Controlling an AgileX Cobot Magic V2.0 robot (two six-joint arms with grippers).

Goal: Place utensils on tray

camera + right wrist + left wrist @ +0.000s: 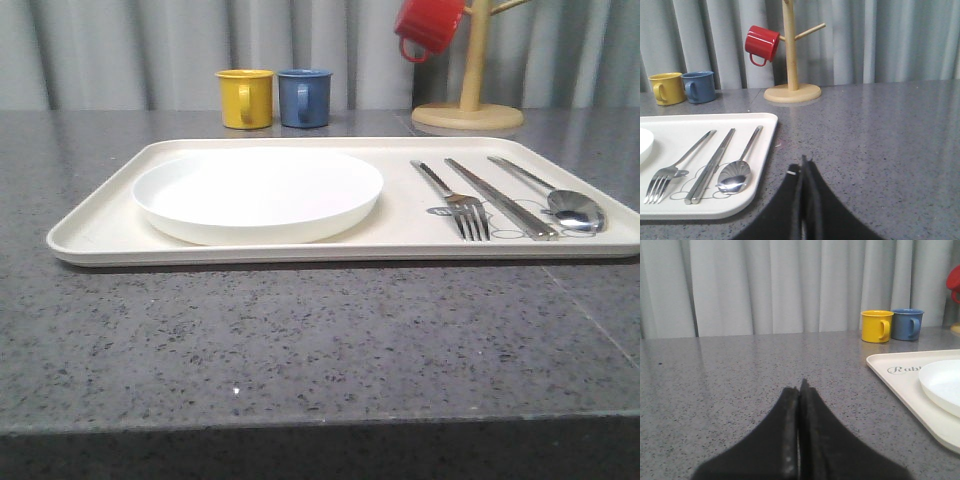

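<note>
Fork, knife and spoon lie side by side on the tray, partly hiding its drawing. Both grippers are pressed together, holding nothing.

The front camera looked low across the tray; both wrist cameras sat near tabletop height, sharing the mugs (yellow, blue).

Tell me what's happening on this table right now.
Nothing is being handled. The fork, knife and spoon lie side by side on the tray, to the right of the white plate. The left gripper and right gripper are shut, empty and off the tray, over bare table on either side.
</note>
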